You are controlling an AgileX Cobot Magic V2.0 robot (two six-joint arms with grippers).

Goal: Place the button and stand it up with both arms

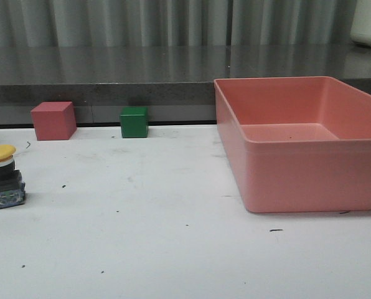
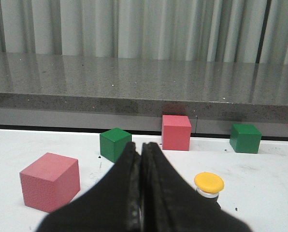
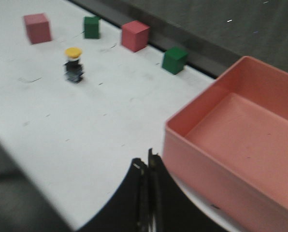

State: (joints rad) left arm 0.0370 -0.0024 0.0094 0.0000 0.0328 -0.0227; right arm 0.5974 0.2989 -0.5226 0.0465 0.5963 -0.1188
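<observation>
The button (image 1: 2, 176) stands upright on the white table at the far left, yellow cap up, black body and translucent base below. It also shows in the left wrist view (image 2: 208, 183), partly hidden behind the finger, and in the right wrist view (image 3: 74, 64). My left gripper (image 2: 140, 147) is shut and empty, held well above the table. My right gripper (image 3: 146, 162) is shut and empty, near the table's front edge beside the pink bin. Neither arm shows in the front view.
A large pink bin (image 1: 297, 180) stands at the right. A pink cube (image 1: 53, 120) and a green cube (image 1: 134, 121) sit by the back ledge. The left wrist view shows another pink cube (image 2: 50, 181) and another green cube (image 2: 115, 143) near the gripper.
</observation>
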